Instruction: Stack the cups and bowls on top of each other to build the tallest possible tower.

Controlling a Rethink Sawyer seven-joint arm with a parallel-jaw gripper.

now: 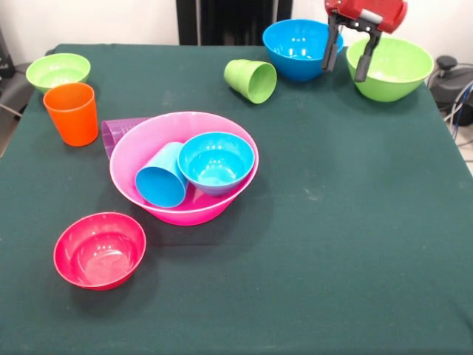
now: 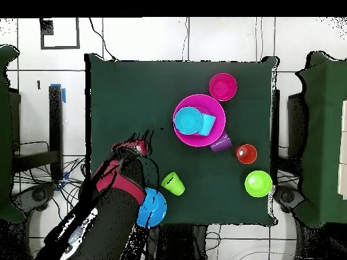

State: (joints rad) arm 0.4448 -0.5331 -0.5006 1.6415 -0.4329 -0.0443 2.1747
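The large pink bowl (image 1: pixel 148 134) stands left of the table's middle and holds a light blue cup (image 1: pixel 161 179) lying on its side and a small light blue bowl (image 1: pixel 216 161). A purple cup (image 1: pixel 114 133) lies against its far left side. An orange cup (image 1: pixel 72 112) stands upright to the left. A light green cup (image 1: pixel 251 79) lies on its side at the back. My gripper (image 1: pixel 344 72) is open and empty, hanging between the medium blue bowl (image 1: pixel 295 48) and the medium green bowl (image 1: pixel 389 66). A small red bowl (image 1: pixel 100 249) sits front left.
A small light green bowl (image 1: pixel 58 71) sits at the far left corner. In the overhead view my arm (image 2: pixel 112 186) covers the medium green bowl; the pink bowl (image 2: pixel 196 141) and the blue bowl (image 2: pixel 152 208) show. Cables and a black object lie off the table's right edge.
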